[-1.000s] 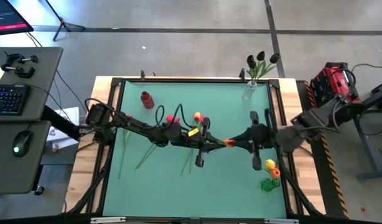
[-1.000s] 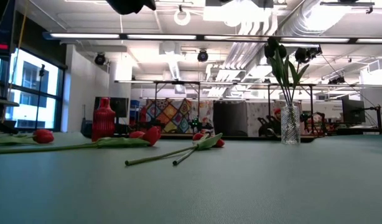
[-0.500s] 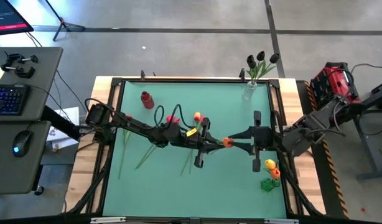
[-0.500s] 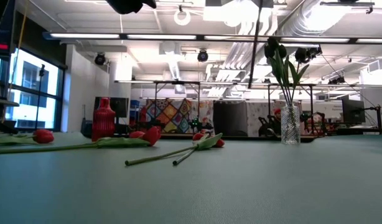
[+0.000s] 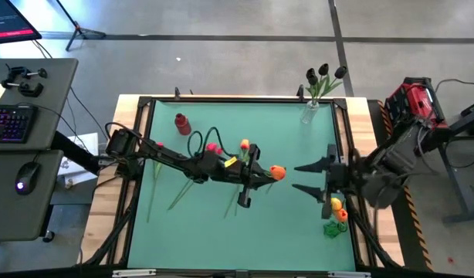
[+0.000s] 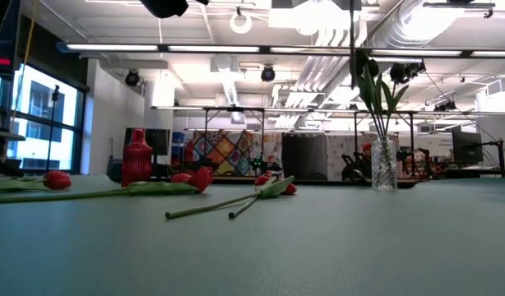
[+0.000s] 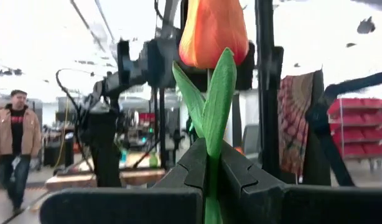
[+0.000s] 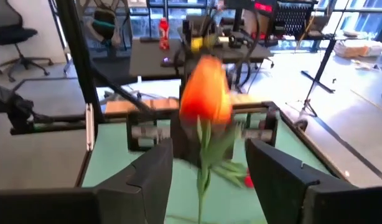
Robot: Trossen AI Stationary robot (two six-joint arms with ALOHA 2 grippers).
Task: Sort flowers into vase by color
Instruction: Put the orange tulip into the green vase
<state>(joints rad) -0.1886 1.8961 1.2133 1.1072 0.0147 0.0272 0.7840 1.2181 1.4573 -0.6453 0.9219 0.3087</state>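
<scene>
Left pincer [image 5: 262, 174] clamped on the stem of an orange tulip [image 5: 277, 172], held up over mid-table; left wrist view shows both fingers [image 7: 191, 167] tight on the stem, head [image 7: 213, 31] upright above them; right pincer [image 5: 305, 177] now spread wide and empty, just beside the tulip head on its right, fingers pointing at it.

Change: half a second ago and a second ago the right pincer was closed in on that same orange head, nose to nose with the left; now it has let go and pulled back toward the right edge, while the left keeps the flower. Reads as a handover left-to-right, or a regrasp, unfinished; my judgement, left arm only holds it for now.

Rest of the scene unchanged: glass vase [image 5: 309, 113] at the far right corner holds the dark tulips [image 5: 324, 73]; red vase [image 5: 181, 122] far left, nothing seen in it; red tulips [image 6: 199, 177] lie loose on the green table [image 5: 291, 232] under the left arm; more orange tulips [image 5: 335, 208] lie near the right edge.

Task is early; no orange vase visible, so where the held tulip goes is unclear.
</scene>
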